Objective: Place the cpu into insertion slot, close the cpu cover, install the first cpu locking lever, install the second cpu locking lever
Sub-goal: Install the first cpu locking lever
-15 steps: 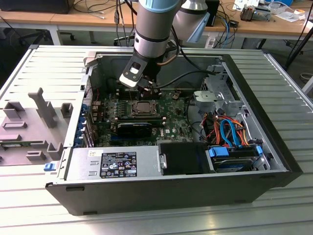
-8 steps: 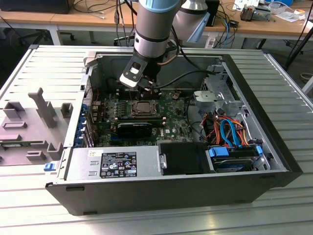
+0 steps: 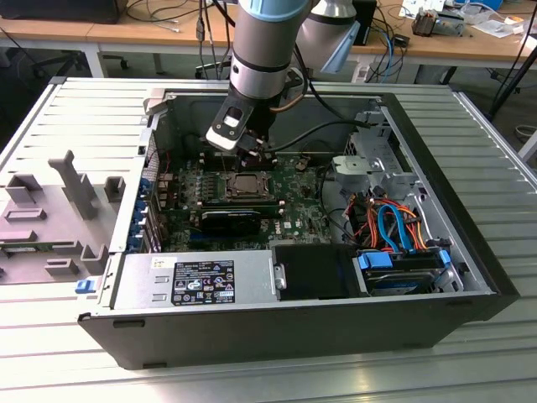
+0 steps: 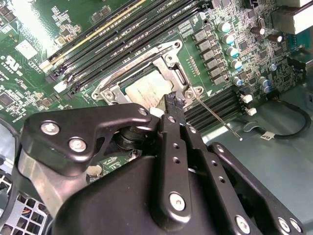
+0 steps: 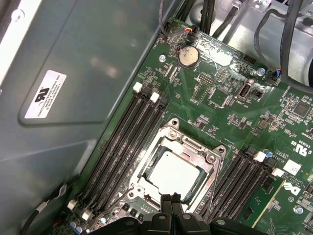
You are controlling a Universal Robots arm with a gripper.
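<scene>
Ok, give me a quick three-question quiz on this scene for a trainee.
1. True or false: the cpu lies in the insertion slot.
2. The gripper is nearest: A the power supply, B the cpu cover, C the drive cables.
3. Fill in: long black memory slots run on ___ sides of the cover.
Key: 1 true; 2 B; 3 both.

The chip [image 5: 172, 172] — a flat square with a pale silver top — sits level inside the socket [image 5: 197, 185], whose dark recess shows as a narrow border around it. The cover [image 5: 188, 142], a silvery windowed frame, lies flat around the chip. One thin lever [image 4: 215, 113] juts slantwise from the socket's corner.
</scene>
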